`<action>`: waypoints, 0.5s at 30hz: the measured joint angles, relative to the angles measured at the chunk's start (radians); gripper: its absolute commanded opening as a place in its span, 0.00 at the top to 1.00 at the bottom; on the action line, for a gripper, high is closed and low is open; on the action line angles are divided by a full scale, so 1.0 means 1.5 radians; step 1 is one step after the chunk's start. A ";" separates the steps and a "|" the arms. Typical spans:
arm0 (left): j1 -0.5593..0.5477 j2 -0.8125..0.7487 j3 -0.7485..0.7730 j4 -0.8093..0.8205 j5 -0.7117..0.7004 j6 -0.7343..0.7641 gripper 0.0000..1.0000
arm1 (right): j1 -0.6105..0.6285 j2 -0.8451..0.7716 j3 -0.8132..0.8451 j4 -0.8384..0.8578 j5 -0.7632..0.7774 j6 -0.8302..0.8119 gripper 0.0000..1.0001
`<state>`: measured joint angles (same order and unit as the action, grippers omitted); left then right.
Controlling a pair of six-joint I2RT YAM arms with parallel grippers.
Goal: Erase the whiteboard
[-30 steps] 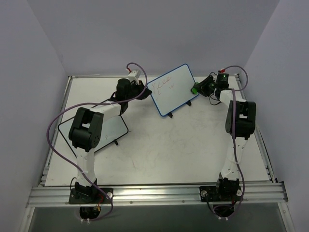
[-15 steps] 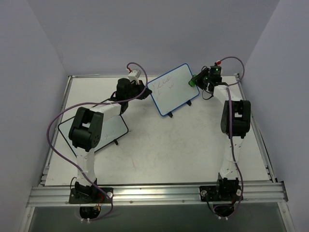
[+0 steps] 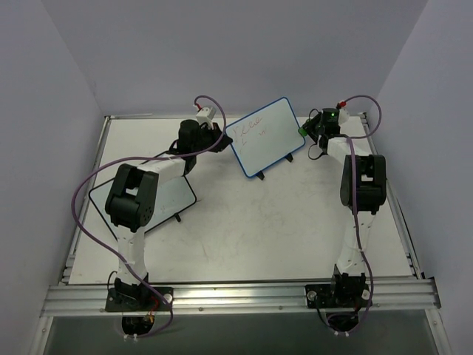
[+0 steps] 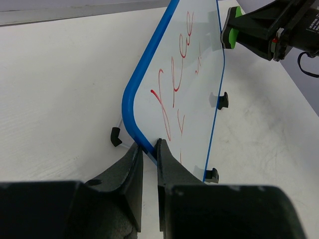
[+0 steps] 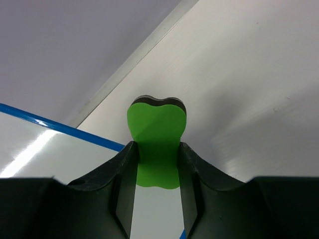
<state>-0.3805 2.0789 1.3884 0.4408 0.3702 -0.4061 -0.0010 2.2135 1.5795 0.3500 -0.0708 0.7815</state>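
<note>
The whiteboard [image 3: 264, 140], blue-framed with two black feet, stands tilted at the back middle of the table, with red writing [image 4: 175, 82] on its face. My left gripper [image 3: 222, 137] is shut on the board's left blue edge [image 4: 130, 107], its fingers [image 4: 130, 162] on either side of the frame. My right gripper [image 3: 306, 130] is shut on a green eraser [image 5: 156, 122] and holds it at the board's right edge. The eraser also shows in the left wrist view [image 4: 230, 27], just off the board's far corner.
A black-framed whiteboard [image 3: 177, 198] stands at the left, partly under my left arm. The table's back rail [image 3: 148, 117] and grey walls are close behind the board. Purple cables loop off both arms.
My right gripper, holding the eraser, has risen along the board's right edge and then shifted slightly right. The left gripper and the board have not moved.
</note>
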 measured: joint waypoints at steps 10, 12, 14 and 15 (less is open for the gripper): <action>0.000 0.000 0.000 0.000 0.000 0.000 0.98 | 0.004 0.000 0.001 0.009 0.024 0.005 1.00; 0.000 0.000 0.000 -0.001 0.000 0.000 0.98 | 0.007 0.000 0.008 0.008 0.026 0.005 1.00; 0.000 0.000 0.000 -0.001 0.000 0.000 0.98 | 0.011 0.000 0.018 0.007 0.026 0.005 1.00; 0.000 0.000 0.000 -0.001 0.000 0.000 0.98 | 0.014 0.000 0.024 0.008 0.026 0.005 1.00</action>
<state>-0.3809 2.0789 1.3884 0.4400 0.3702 -0.4057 0.0196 2.2135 1.6161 0.3618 -0.0311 0.7895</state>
